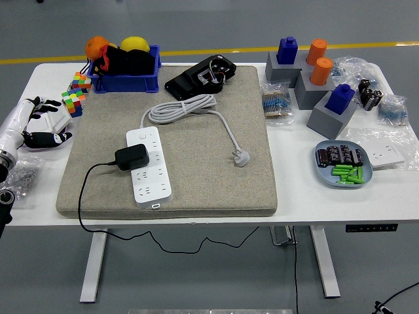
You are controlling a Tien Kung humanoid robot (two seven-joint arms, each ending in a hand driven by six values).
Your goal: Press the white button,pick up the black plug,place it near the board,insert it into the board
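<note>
A white power strip (150,163) lies on a grey felt mat (196,137), its white cable (183,108) coiled behind it and ending in a white plug (240,157). A black plug (132,157) sits on the strip about halfway along, its black cord (85,196) trailing off the mat's left front and down over the table edge. The strip's white button (156,205) is at its far end. My left hand (40,121) hovers at the table's left edge, fingers spread, holding nothing, well left of the strip. My right hand is out of view.
A blue bin (124,72) with fruit and two colour cubes (75,91) stand at the back left. A black device (203,75) lies on the mat's far edge. Grey blocks (314,88) with blue and orange pegs, bags and a blue plate (344,163) fill the right side.
</note>
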